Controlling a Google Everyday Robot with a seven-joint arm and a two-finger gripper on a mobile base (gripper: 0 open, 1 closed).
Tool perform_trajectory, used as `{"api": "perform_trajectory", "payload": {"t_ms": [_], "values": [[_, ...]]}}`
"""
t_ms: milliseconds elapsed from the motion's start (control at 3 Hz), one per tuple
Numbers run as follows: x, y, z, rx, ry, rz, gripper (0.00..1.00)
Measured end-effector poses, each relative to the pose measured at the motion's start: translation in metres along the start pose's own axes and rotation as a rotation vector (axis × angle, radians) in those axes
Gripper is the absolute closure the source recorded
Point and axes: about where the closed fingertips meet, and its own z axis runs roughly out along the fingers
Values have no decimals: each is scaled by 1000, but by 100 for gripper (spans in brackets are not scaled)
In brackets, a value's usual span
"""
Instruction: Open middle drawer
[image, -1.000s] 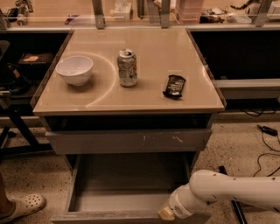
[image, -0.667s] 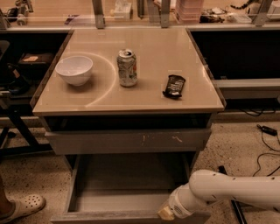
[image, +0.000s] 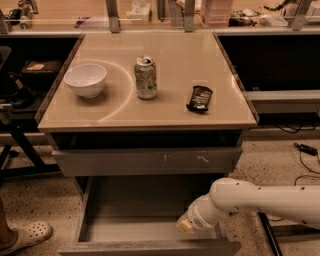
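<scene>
Only the arm and gripper visibly shift, slightly, from the earlier frames. At lower centre, the middle drawer (image: 132, 212) stands pulled well out below the scratched top front (image: 125, 161), its long axis running left to right. At its lower right, the gripper (image: 184, 227) sits just behind the drawer's front edge; whether it grips anything I cannot tell. Any further pull would run toward the bottom edge.
</scene>
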Motion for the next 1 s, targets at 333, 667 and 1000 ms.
{"api": "perform_trajectory", "payload": {"t_ms": [333,667,1000], "values": [[-1,-1,0,1,-1,-1,82],[-1,-1,0,1,-1,-1,59],[-1,-1,0,1,-1,-1,36]]}}
